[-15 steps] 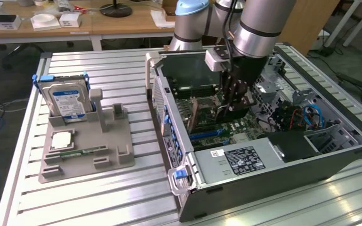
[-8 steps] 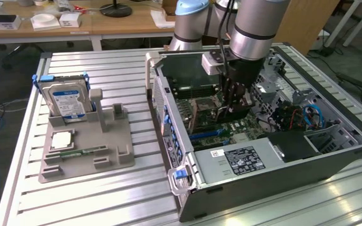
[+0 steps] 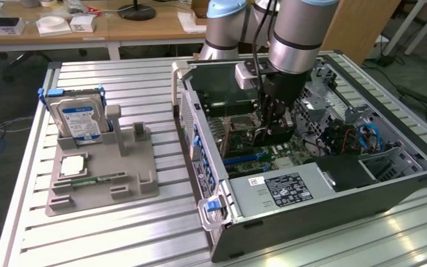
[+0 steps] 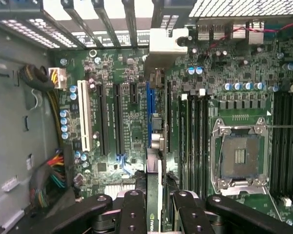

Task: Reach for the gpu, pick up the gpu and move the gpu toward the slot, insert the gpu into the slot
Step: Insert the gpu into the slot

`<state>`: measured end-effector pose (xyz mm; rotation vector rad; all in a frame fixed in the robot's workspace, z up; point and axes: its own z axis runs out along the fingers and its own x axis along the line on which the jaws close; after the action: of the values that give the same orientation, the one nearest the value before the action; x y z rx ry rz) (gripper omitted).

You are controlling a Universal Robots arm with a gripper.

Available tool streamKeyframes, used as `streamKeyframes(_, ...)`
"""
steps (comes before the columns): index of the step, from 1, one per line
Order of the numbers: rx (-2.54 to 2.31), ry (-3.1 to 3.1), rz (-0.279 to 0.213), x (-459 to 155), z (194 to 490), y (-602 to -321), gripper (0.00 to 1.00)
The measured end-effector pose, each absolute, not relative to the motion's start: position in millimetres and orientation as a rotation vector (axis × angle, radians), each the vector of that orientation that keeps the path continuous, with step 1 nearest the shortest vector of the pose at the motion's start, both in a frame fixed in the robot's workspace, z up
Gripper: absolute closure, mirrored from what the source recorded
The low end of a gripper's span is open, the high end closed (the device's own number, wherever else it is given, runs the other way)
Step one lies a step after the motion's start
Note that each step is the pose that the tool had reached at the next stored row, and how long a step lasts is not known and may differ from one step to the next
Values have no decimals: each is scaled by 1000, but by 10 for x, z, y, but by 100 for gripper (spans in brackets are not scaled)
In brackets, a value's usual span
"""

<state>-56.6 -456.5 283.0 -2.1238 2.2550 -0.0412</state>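
Note:
My gripper (image 4: 156, 214) is shut on the gpu (image 4: 156, 146), a thin dark card seen edge-on between the two black fingers (image 4: 134, 209), with its pale metal end bracket (image 4: 168, 41) at the case's rear wall. The card stands upright directly over the long blue slot (image 4: 148, 109) on the green motherboard (image 4: 132, 117); whether its edge touches the slot I cannot tell. In the exterior view, the gripper (image 3: 277, 127) reaches down inside the open computer case (image 3: 310, 217), low over the motherboard, with the card largely hidden behind the fingers.
Black expansion slots (image 4: 103, 117) and a white slot (image 4: 84, 114) lie beside the blue one, memory slots (image 4: 198, 136) and the CPU socket (image 4: 239, 156) on the other side. Cable bundles (image 4: 51, 178) sit by the case wall. Outside, a grey holder (image 3: 102, 178) carries a blue-labelled hard drive (image 3: 80, 119).

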Motion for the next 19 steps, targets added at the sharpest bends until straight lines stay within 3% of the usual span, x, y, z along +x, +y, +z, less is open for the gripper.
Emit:
streamKeyframes(15,-2124,2255,-41,-672,2802,-4609,74)
streamKeyframes(19,-2133,2265,-22,-675,2791,-4610,74)
